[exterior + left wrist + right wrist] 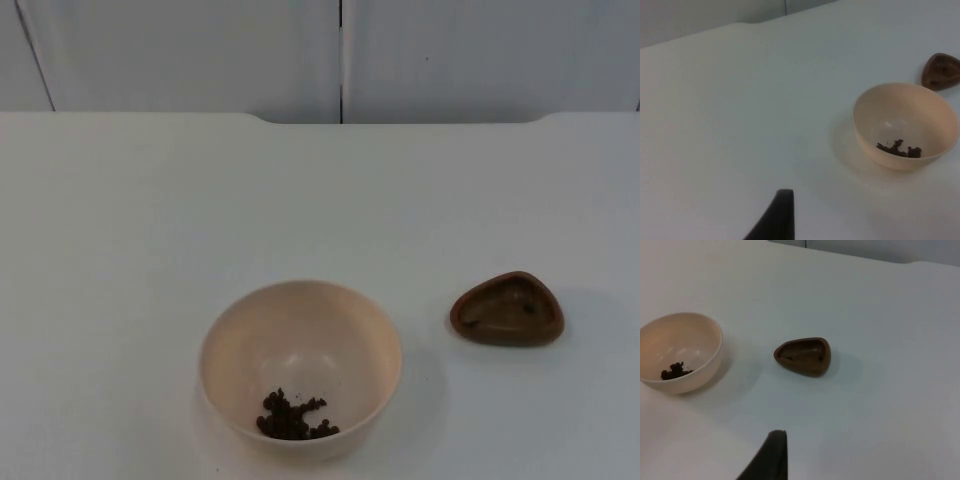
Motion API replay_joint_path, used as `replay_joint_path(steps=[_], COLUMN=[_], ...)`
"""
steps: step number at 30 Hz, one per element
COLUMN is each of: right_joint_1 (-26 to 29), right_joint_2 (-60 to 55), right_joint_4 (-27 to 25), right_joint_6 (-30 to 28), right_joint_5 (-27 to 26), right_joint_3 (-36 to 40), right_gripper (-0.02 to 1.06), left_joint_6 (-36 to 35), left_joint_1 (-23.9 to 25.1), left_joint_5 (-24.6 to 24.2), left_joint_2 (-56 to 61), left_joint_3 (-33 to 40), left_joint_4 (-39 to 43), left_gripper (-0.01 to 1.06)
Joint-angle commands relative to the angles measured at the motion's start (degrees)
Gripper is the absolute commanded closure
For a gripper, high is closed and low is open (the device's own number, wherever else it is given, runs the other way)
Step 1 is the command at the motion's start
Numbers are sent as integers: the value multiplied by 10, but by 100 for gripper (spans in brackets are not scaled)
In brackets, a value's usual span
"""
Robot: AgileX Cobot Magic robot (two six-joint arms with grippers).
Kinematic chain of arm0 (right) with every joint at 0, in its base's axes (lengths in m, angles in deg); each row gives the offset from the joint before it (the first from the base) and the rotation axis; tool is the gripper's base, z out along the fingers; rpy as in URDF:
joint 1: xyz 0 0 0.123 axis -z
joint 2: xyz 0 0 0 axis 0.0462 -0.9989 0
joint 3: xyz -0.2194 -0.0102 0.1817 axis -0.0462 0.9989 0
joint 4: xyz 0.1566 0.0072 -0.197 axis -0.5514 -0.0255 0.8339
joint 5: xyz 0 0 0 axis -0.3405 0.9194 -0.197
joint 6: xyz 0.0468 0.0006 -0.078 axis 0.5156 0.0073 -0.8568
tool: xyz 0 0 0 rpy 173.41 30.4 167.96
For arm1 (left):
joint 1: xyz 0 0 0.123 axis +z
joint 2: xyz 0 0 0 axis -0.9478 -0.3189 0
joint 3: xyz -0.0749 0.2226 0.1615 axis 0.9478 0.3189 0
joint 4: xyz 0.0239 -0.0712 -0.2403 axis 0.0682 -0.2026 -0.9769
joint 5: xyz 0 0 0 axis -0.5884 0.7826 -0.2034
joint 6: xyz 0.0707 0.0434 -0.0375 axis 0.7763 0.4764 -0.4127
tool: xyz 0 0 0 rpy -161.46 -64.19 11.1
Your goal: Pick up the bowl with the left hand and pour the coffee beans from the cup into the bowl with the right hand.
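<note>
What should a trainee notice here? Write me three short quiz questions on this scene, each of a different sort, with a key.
1. True or false: the bowl is lifted off the table.
2. Where does the heap of coffee beans lie? A: in the bowl. B: in the cup. C: scattered on the table.
3. Fill in: in the top view, the cup stands on the table to the ____ of the bowl, apart from it.

Key: 1 false, the bowl stands on the table; 2 A; 3 right.
</note>
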Motion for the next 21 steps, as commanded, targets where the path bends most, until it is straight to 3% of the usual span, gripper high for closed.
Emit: replay_joint_path(steps=[1,21], right_joint_1=[1,1], right_joint_2=[1,1], right_joint_4=[0,1], right_joint_6=[-1,0], right_joint_5=[-2,-3], right_joint_3=[1,1], right_gripper=[-1,-1], left_joint_6=[-4,-4], left_joint_1=[-3,-3], left_joint_5=[-1,-1], left_joint_2=[2,2], left_joint_3=[2,2], left_joint_4=[2,3], left_gripper=[0,0])
